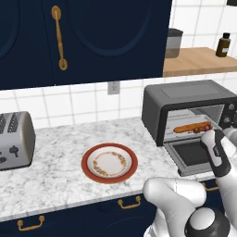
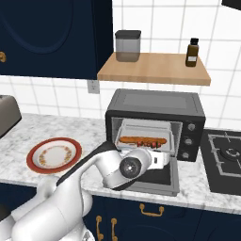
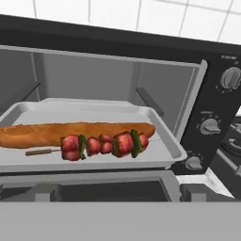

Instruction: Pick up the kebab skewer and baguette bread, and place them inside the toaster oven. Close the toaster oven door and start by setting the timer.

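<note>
Food loaded: golden-brown baguette bread (image 3: 70, 132), red-green kebab skewer (image 3: 101, 145) on tray; open empty gripper (image 2: 162, 159) should lift dark grey drop-down toaster oven door (image 1: 192, 157) squarely by its front edge

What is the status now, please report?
Gripper open, empty, before the toaster oven. Kebab skewer and baguette bread lie on the tray inside. Toaster oven door down, not yet closed.

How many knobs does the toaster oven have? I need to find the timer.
3, stacked down the toaster oven's right-hand panel: top knob, middle knob, bottom knob. None appear hidden.
</note>
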